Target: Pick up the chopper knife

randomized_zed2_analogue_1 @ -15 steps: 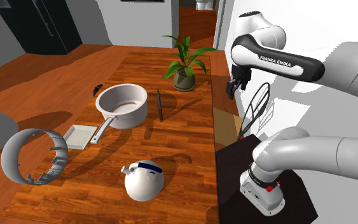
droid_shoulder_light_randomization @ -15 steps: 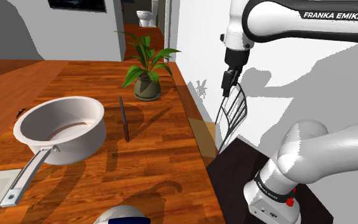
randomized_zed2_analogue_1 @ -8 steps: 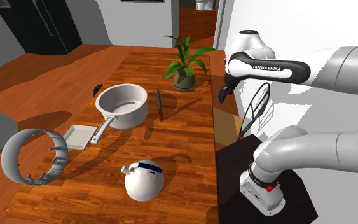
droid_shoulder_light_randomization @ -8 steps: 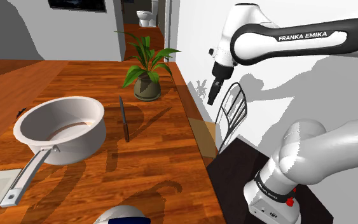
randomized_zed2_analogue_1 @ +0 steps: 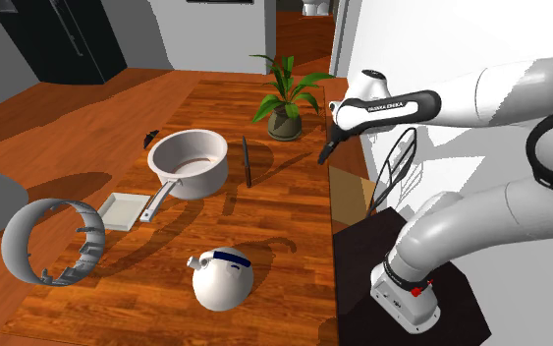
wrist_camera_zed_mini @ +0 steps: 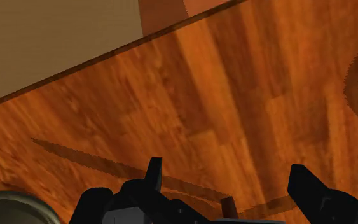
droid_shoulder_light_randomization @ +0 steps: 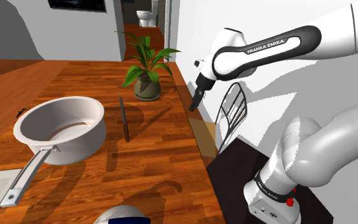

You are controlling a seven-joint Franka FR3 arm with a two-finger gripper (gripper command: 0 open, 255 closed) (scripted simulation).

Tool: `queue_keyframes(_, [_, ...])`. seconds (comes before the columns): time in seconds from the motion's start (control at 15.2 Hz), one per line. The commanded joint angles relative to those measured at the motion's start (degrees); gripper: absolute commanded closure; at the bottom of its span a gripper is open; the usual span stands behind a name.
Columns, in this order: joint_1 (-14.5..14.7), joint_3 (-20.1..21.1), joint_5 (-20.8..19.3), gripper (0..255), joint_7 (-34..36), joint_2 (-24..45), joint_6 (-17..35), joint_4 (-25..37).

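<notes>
The table [droid_shoulder_light_randomization: 158,167] below me is glossy reddish-brown wood, laid in planks with a streaky grain. The chopper knife [droid_shoulder_light_randomization: 124,119] stands upright on it. It is a slim, straight, dark sliver, greyer at the upper end and browner at the other. In the second exterior view the knife [randomized_zed2_analogue_1: 248,162] stands just beside a smooth, pale grey round saucepan [randomized_zed2_analogue_1: 193,179] with a long flat handle. A leafy green potted plant [randomized_zed2_analogue_1: 284,122] in a squat, dull round pot stands past the knife. Nearer that camera sit a white domed kettle [randomized_zed2_analogue_1: 223,279] with a blue band and a grey open ring-shaped piece [randomized_zed2_analogue_1: 30,246].

My all-black gripper [droid_shoulder_light_randomization: 195,103] hangs tilted in the air over the table's edge by the white wall. It is on the shoulder view's right of the knife and well apart from it.

In the wrist view my fingers [wrist_camera_zed_mini: 154,173] stand wide apart. Only the knife's brown end and bare plank wood show between them, crossed by thin curved shadows. I grip nothing and touch nothing.
</notes>
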Motion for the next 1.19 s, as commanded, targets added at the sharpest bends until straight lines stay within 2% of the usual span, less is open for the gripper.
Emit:
queue_keyframes(0.0, [3.88,-3.18,4.29,0,-5.83,4.77,6.36,0.49])
queue_keyframes(0.13, [8.67,-6.74,10.01,0,-12.54,8.93,11.05,1.55])
queue_keyframes(0.26, [14.44,-10.86,17.66,0,-20.76,13.18,14.76,3.26])
queue_keyframes(0.46, [23.52,-17.08,33.32,0,-36.32,19.96,17.48,7.31])
queue_keyframes(0.59, [27.79,-19.76,45.25,0,-47.73,24.92,16.78,10.95])
queue_keyframes(0.73, [29.40,-20.39,56.02,0,-57.95,29.98,14.43,14.89])
queue_keyframes(0.86, [29.15,-19.57,64.55,0,-66.17,34.65,11.40,18.74])
queue_keyframes(1.12, [27.45,-17.10,76.42,0,-77.91,42.63,5.09,26.02])
